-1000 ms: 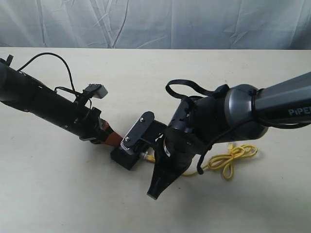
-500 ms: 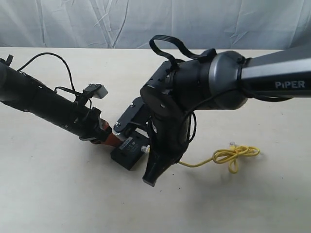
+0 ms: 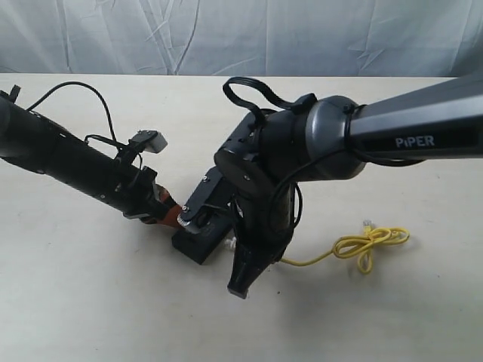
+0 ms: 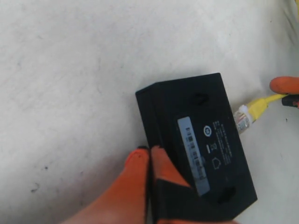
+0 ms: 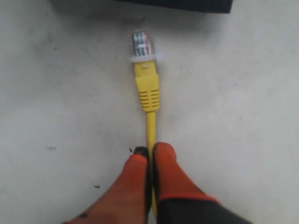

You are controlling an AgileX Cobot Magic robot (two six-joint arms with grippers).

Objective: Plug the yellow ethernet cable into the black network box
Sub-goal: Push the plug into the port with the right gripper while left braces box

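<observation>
Right claw (image 5: 150, 151), arm (image 3: 377, 139) marked PIPER, pinches yellow cable (image 5: 148, 93), plug (image 5: 141, 44) just short of black box (image 4: 196, 140); left claw (image 4: 149, 151) pressed together against box.

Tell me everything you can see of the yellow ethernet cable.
The yellow ethernet cable is a thin bright-yellow cord with a ribbed boot and a clear plastic plug. The right gripper pinches the cord just behind the boot. The plug points at the black network box, near it but not inserted. The far end lies loosely looped on the table.
</observation>
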